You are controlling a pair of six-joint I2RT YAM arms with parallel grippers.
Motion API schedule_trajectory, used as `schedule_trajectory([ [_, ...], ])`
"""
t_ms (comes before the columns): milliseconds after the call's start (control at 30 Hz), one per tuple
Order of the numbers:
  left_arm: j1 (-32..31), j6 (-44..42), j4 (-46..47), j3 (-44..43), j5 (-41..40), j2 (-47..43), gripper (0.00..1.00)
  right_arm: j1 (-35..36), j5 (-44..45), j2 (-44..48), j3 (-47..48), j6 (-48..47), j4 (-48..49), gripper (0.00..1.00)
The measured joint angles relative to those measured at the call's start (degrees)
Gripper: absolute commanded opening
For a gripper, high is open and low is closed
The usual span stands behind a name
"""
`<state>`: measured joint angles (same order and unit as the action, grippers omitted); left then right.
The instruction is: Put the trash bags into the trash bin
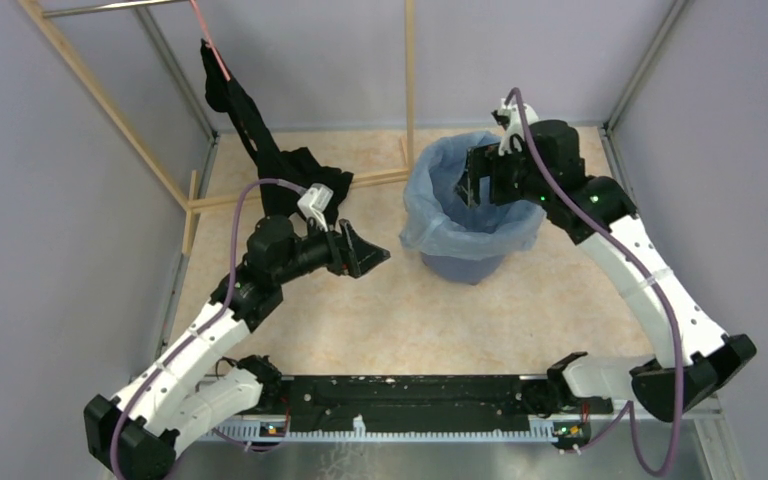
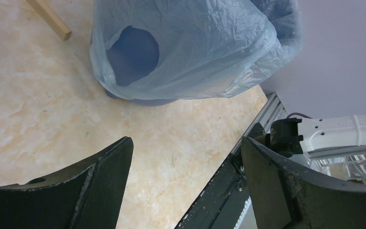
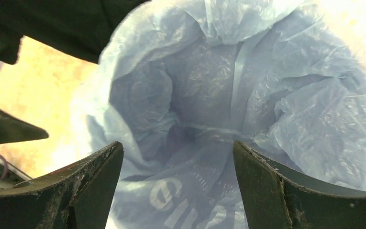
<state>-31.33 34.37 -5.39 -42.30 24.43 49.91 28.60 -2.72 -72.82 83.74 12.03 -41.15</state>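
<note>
Film of the trash bag (image 1: 428, 222) lines the trash bin (image 1: 465, 268) near the counter's (image 1: 360, 320) far edge: light, soft, slippery. I'd pinch its draped overhang. My left gripper (image 1: 370, 250) and right gripper (image 1: 472, 178) gape wide, empty.

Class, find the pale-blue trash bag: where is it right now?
In the top view, the trash bag lines the trash bin right of centre, its edge draped over the rim, under the open right gripper.

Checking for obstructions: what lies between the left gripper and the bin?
Only bare table between left gripper and bin, per the top and left wrist views.
</note>
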Motion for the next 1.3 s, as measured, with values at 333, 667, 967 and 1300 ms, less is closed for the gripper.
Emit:
schedule_trajectory([
  [333, -0.02, -2.08, -0.02, 1.99, -4.04, -0.39, 0.77, 0.00, -8.70, 10.23, 3.34, -0.90, -1.81, 0.90],
  [667, -3.26, -4.48, 0.66, -0.72, -21.86, 16.50, 0.59, 0.00, -11.91, 23.45, 3.21, -0.26, -0.35, 0.92],
  [967, -6.86, -2.80, 5.05, -12.79, -32.15, 35.67, 0.61, 0.00, -12.90, 26.75, 0.57, -1.38, -0.20, 0.93],
  [1300, -6.80, 2.19, 7.96, -20.52, -26.25, 52.81, 0.59, 0.02, -11.23, 30.73, 0.57, -4.17, -2.97, 0.97],
])
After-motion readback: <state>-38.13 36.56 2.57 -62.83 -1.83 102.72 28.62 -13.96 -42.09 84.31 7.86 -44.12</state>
